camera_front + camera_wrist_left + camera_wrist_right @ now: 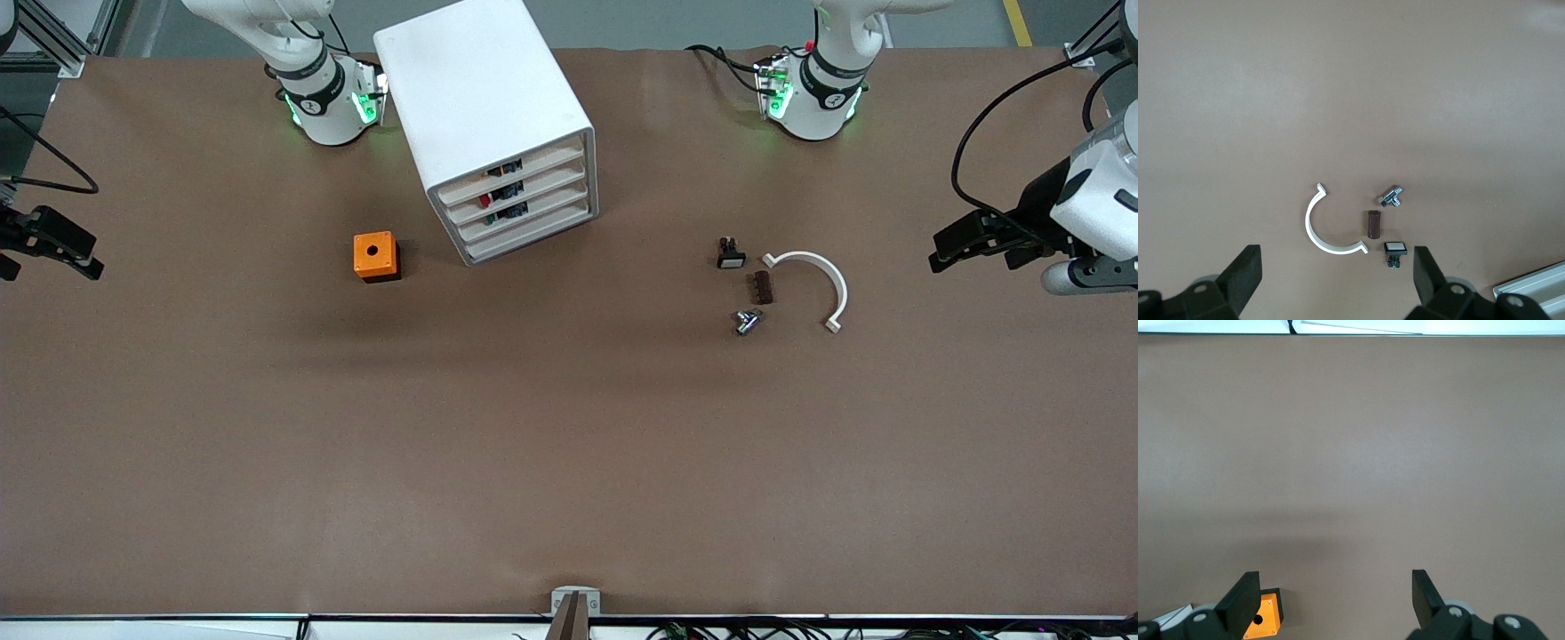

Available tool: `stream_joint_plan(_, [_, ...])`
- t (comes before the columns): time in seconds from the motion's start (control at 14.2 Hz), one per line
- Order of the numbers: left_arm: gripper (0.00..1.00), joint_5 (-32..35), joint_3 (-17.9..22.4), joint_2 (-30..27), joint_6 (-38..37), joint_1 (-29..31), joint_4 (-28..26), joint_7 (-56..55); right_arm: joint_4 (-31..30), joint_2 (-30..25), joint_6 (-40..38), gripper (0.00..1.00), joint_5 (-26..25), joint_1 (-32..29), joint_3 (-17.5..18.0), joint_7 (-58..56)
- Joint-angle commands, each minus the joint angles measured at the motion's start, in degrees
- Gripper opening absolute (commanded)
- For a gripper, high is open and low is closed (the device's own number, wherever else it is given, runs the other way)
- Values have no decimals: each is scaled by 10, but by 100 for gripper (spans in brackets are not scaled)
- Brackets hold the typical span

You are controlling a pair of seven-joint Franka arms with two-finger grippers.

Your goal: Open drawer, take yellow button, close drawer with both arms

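We see both pincers spread wide and empty above the brown table (569,444): the left gripper (1335,277) at its own end, the right gripper (1335,600) at the other. The drawer (514,165) sits shut in the white cabinet (484,98); the button cannot be identified.

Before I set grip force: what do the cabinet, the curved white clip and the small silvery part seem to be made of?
The cabinet looks like smooth matte white plastic: rounded edges, even colour. The curved white clip seems thin plastic too, a plain matte arc. The silvery part looks like polished metal, judging by its bright glints. Both grippers, left and right, wait open.
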Motion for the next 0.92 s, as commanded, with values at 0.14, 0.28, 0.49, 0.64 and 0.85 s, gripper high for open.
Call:
stream_joint_plan(0.14, [100, 16, -6, 5, -1, 3, 7, -1, 14, 6, -6, 100, -8, -7, 7, -2])
stream_joint_plan(0.28, [100, 14, -6, 6, -1, 4, 8, -1, 14, 6, -7, 100, -8, -9, 7, -6])
stream_joint_plan(0.49, [100, 15, -5, 9, 2, 6, 7, -2, 12, 10, -8, 100, -8, -7, 6, -6])
stream_joint_plan(0.64, [100, 16, -5, 31, 5, 3, 7, -2, 11, 10, -10, 100, -8, -6, 7, -6])
stream_joint_plan(0.85, [100, 16, -5, 54, 25, 2, 5, -3, 13, 9, -10, 100, -8, -7, 7, -7])
